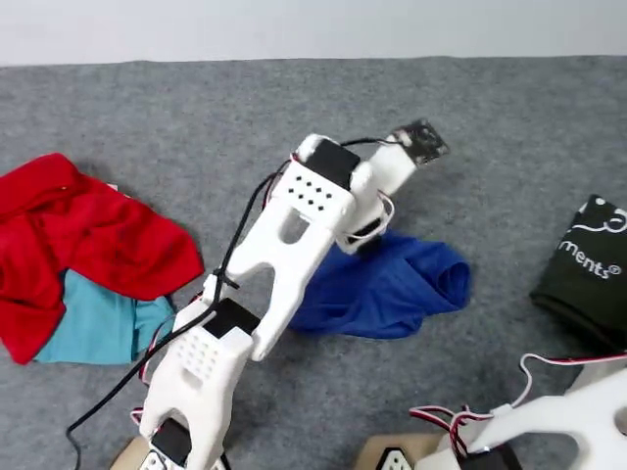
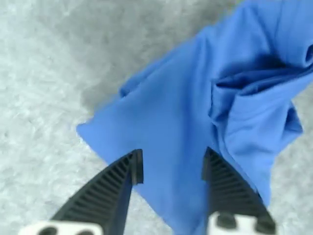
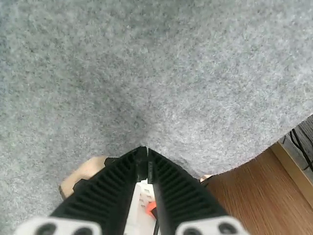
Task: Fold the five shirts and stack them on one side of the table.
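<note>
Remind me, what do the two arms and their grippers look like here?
The left arm and right arm are white plastic shells with black motor blocks; the left arm's shells carry grids of small holes. A black cable follows the left arm, red-and-white wires the right. Left gripper and right gripper have black ribbed tapering fingers.

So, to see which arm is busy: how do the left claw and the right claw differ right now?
The left claw is open, while the right claw is shut. The left claw is just above the blue shirt. The right claw is above the bare grey table cover, near its edge. Both have dark ribbed fingers and hold nothing.
</note>
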Available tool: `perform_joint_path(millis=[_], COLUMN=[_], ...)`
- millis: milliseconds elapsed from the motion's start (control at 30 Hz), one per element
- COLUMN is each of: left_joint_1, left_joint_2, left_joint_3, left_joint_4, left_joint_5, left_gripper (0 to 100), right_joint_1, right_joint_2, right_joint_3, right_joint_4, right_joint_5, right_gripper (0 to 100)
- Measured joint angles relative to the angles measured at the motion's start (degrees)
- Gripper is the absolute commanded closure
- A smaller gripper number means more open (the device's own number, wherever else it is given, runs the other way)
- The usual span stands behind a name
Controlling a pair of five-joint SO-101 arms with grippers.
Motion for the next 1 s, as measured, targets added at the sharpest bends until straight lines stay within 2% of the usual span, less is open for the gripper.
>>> perform_joint_path(millis=[333, 467, 667, 1000], left_joint_1=[6.51, 10.73, 17.76, 19.78], left_joint_2=[0.0, 0.0, -2.55, -17.41], left_joint_3=[14.33, 18.64, 19.25, 19.78], left_joint_4=[-1.93, -2.46, -0.18, -0.18], left_joint_5=[-0.35, -0.18, -0.53, -0.53], left_gripper=[89, 94, 97, 97], right_joint_1=[-5.36, -5.54, -5.54, -5.54], right_joint_2=[0.0, 0.0, 0.0, 0.0], right_joint_3=[0.0, 0.0, 0.0, 0.0], right_joint_4=[0.0, 0.0, 0.0, 0.0], right_joint_5=[0.0, 0.0, 0.0, 0.0], right_gripper=[98.9, 98.9, 98.9, 98.9])
